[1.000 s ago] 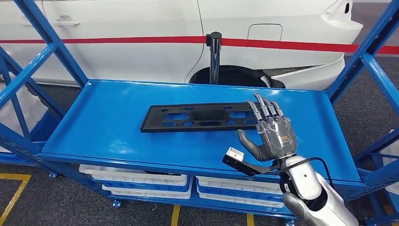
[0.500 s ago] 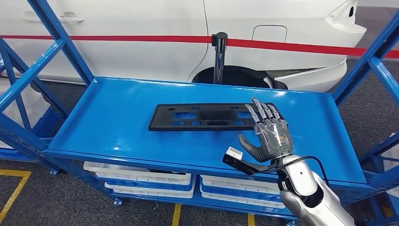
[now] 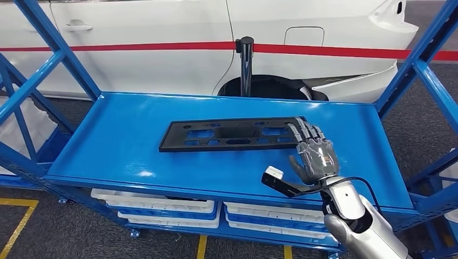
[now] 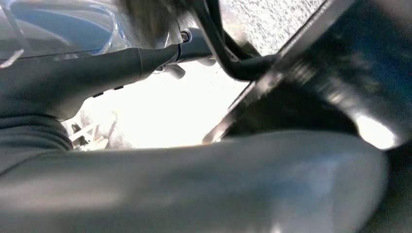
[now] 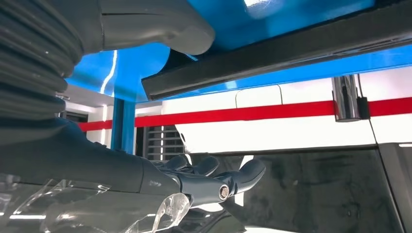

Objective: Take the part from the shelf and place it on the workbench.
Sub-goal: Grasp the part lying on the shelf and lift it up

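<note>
We close right hand (image 3: 313, 156) on black bracket plate (image 3: 229, 134) end, shelf (image 3: 108, 145) underneath; fingers (image 3: 303, 129) spread over edge, thumb under, not yet gripping.

My right hand (image 3: 315, 156) has gone forward over the blue shelf (image 3: 124, 145) and lower than a second ago: its fingers (image 3: 305, 131), then raised and spread just short of the black part (image 3: 229, 135), now lie over that part's right end, and the thumb I could see sticking out to the left is closer to the palm. The whole picture swung to one side and back, so my camera moved; the part itself seems unshifted.
</note>
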{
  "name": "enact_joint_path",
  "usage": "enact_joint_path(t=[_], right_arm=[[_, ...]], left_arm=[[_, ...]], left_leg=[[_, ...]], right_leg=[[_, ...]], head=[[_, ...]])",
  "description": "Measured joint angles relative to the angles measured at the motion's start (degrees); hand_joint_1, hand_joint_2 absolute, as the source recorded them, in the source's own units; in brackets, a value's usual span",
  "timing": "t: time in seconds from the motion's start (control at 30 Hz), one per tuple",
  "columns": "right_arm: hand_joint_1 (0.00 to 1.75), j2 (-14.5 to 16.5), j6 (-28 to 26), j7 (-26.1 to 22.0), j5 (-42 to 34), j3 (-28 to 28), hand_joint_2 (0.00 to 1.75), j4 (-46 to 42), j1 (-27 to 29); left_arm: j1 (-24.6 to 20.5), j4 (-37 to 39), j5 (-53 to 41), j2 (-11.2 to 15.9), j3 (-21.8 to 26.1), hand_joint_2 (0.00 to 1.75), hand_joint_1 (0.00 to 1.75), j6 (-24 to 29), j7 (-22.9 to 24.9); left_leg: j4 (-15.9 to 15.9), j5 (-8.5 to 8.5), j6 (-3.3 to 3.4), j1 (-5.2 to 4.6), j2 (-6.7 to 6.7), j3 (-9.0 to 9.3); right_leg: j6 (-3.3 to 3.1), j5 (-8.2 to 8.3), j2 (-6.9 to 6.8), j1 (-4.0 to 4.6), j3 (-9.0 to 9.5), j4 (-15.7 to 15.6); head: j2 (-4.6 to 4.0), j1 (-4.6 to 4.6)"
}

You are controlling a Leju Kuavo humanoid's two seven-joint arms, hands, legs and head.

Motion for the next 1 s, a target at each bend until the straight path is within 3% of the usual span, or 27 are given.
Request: enact_joint_path(t=[0.03, 0.1, 0.17, 0.23, 0.27, 0.33, 0.37, 0.4, 0.43, 0.47, 0.53, 0.6, 0.67, 0.73, 0.77, 0.83, 0.87, 0.9, 0.93, 0.97, 1.0], right_arm=[[0.0, -0.01, 0.15, -0.1, -0.09, -0.01, 1.75, 0.34, -0.21], [0.0, -0.02, 0.53, -0.27, -0.17, 0.02, 1.75, 1.14, -0.54], [0.0, -0.02, 0.91, -0.5, -0.21, 0.09, 1.75, 2.05, -0.81], [0.0, 0.01, 1.28, -0.76, -0.13, 0.21, 1.75, 3.01, -1.35], [0.0, 0.03, 1.44, -0.87, -0.07, 0.28, 1.75, 3.49, -1.65], [0.0, 0.05, 1.71, -0.97, 0.02, 0.51, 1.75, 4.38, -1.94], [0.0, 0.05, 1.82, -1.0, 0.05, 0.66, 1.75, 4.86, -1.96], [0.0, 0.07, 1.92, -1.06, 0.09, 0.83, 1.75, 5.36, -1.98], [0.0, 0.12, 2.02, -1.16, 0.14, 1.02, 1.75, 5.87, -2.1], [0.0, 0.21, 2.1, -1.32, 0.22, 1.21, 1.75, 6.37, -2.32], [0.0, 0.56, 2.22, -1.8, 0.39, 1.56, 1.75, 7.44, -3.05], [0.0, 1.16, 2.29, -2.5, 0.3, 1.86, 1.75, 8.81, -3.7], [0.0, 1.85, 2.27, -3.29, -0.05, 2.21, 1.75, 10.39, -4.13], [0.0, 2.49, 2.07, -4.02, -0.5, 2.52, 1.75, 11.91, -4.74], [0.0, 2.86, 1.88, -4.38, -0.74, 2.63, 1.75, 12.68, -5.11], [0.0, 3.56, 1.34, -4.93, -1.08, 2.81, 1.75, 14.3, -5.62], [0.0, 3.85, 0.88, -5.1, -1.14, 2.95, 1.75, 15.12, -5.74], [0.0, 4.11, 0.28, -5.18, -1.03, 3.08, 1.75, 15.96, -5.84], [0.0, 4.37, -0.4, -5.22, -0.86, 3.21, 1.75, 16.78, -5.99], [0.12, 4.62, -1.02, -5.26, -0.63, 3.32, 1.75, 17.57, -6.19], [0.55, 4.87, -1.55, -5.29, -0.38, 3.38, 1.75, 18.28, -6.41]], left_arm=[[0.1, 0.0, -0.01, 0.01, 0.0, 0.0, 0.0, 0.17, 0.02], [0.3, 0.0, -0.03, 0.02, 0.0, 0.0, 0.0, 0.4, 0.02], [0.38, 0.0, -0.05, -0.01, 0.0, 0.0, 0.0, 0.42, 0.02], [0.39, 0.0, -0.07, -0.04, 0.0, 0.0, 0.0, 0.42, 0.02], [0.4, 0.0, -0.07, -0.05, 0.0, 0.0, 0.0, 0.42, 0.01], [0.43, 0.0, -0.08, -0.07, 0.0, 0.0, 0.0, 0.43, 0.01], [0.46, 0.0, -0.09, -0.08, 0.0, 0.0, 0.0, 0.44, 0.01], [0.48, 0.0, -0.1, -0.08, 0.0, 0.0, 0.0, 0.44, 0.01], [0.49, 0.0, -0.11, -0.08, 0.0, 0.0, 0.0, 0.44, 0.01], [0.48, 0.0, -0.12, -0.1, 0.0, 0.0, 0.0, 0.44, 0.01], [0.44, 0.0, -0.13, -0.13, 0.0, 0.0, 0.0, 0.44, -0.01], [0.39, 0.0, -0.14, -0.15, 0.0, 0.0, 0.0, 0.62, -0.07], [0.35, 0.0, -0.16, -0.16, 0.0, 0.0, 0.0, 0.91, -0.15], [0.32, 0.0, -0.17, -0.18, 0.0, 0.0, 0.0, 1.13, -0.2], [0.28, 0.0, -0.18, -0.18, 0.0, 0.0, 0.0, 1.2, -0.22], [0.14, 0.0, -0.2, -0.2, 0.0, 0.0, 0.0, 1.26, -0.4], [0.06, 0.0, -0.2, -0.2, 0.0, 0.0, 0.0, 1.14, -0.53], [-0.01, 0.0, -0.21, -0.2, 0.0, 0.0, 0.0, 0.97, -0.63], [-0.05, 0.0, -0.21, -0.21, 0.0, 0.0, 0.0, 0.8, -0.68], [-0.05, 0.0, -0.22, -0.21, 0.0, 0.0, 0.0, 0.73, -0.66], [-0.03, 0.0, -0.22, -0.21, 0.0, 0.0, 0.0, 0.83, -0.57]], left_leg=[[-4.49, 1.71, 0.56, -0.25, 0.01, 2.0], [-8.83, 3.05, 1.23, -0.65, 0.06, 3.75], [-9.35, 3.32, 1.25, -0.59, 0.09, 3.75], [-9.85, 3.82, 1.39, -0.3, 0.11, 3.91], [-10.06, 4.04, 1.51, -0.15, 0.14, 3.99], [-10.05, 4.08, 1.73, -0.24, 0.14, 3.86], [-10.03, 4.09, 1.76, -0.26, 0.12, 3.82], [-10.0, 4.08, 1.76, -0.26, 0.09, 3.81], [-9.97, 4.05, 1.72, -0.22, 0.06, 3.87], [-9.9, 3.98, 1.61, -0.16, 0.04, 3.95], [-9.47, 3.61, 1.14, -0.22, 0.02, 3.98], [-9.14, 3.34, 0.67, -0.42, 0.0, 3.76], [-9.07, 3.32, 0.41, -0.37, -0.04, 3.57], [-6.87, 1.95, -0.13, -0.13, -0.03, 2.59], [-3.79, 0.31, -0.5, 0.02, -0.02, 1.16], [5.35, -3.77, -1.12, 0.28, 0.01, -3.18], [9.3, -5.08, -1.26, 0.35, 0.01, -5.1], [11.22, -5.36, -1.26, 0.37, 0.0, -6.03], [10.55, -4.51, -1.12, 0.34, -0.01, -5.69], [7.33, -2.7, -0.81, 0.26, -0.01, -4.12], [2.51, -0.53, -0.34, 0.13, -0.02, -1.78]], right_leg=[[0.09, 0.0, 0.05, 0.08, -0.02, 0.0], [0.47, 0.02, 0.08, 0.12, -0.17, -0.05], [1.12, 0.04, 0.02, 0.15, -0.27, -0.11], [1.71, -1.43, -0.1, 0.16, -1.19, 1.93], [1.9, -3.26, -0.13, 0.18, -2.6, 5.06], [2.07, -7.68, -0.13, 0.17, -6.89, 14.33], [2.13, -8.98, -0.13, 0.17, -8.73, 18.15], [2.19, -9.07, -0.14, 0.15, -9.53, 19.77], [2.23, -7.95, -0.15, 0.1, -9.05, 18.7], [2.26, -5.94, -0.18, 0.05, -7.36, 15.21], [2.29, -1.96, -0.25, -0.15, -2.74, 5.79], [1.9, -0.41, -0.18, -0.2, -0.39, 0.72], [1.23, -0.3, -0.08, -0.12, -0.33, 0.27], [0.66, -0.18, -0.15, -0.22, -0.35, 0.23], [0.42, -0.1, -0.19, -0.33, -0.36, 0.2], [0.18, -0.08, -0.19, -0.35, -0.39, 0.2], [0.16, -0.1, -0.2, -0.34, -0.35, 0.2], [0.15, -0.12, -0.19, -0.32, -0.26, 0.2], [0.14, -0.14, -0.15, -0.28, -0.15, 0.19], [0.15, -0.14, -0.1, -0.23, -0.04, 0.18], [0.16, -0.13, -0.04, -0.2, 0.06, 0.14]], head=[[0.0, -0.01], [0.0, -0.01], [0.0, 0.01], [0.0, 0.05], [0.0, 0.06], [0.0, 0.09], [0.0, 0.09], [0.0, 0.1], [0.0, 0.1], [0.0, 0.1], [0.0, 0.09], [0.0, 0.04], [0.0, 0.0], [0.0, -0.02], [0.0, -0.04], [0.0, -0.07], [0.0, -0.07], [0.0, -0.06], [0.0, -0.07], [0.0, -0.07], [0.0, -0.07]])
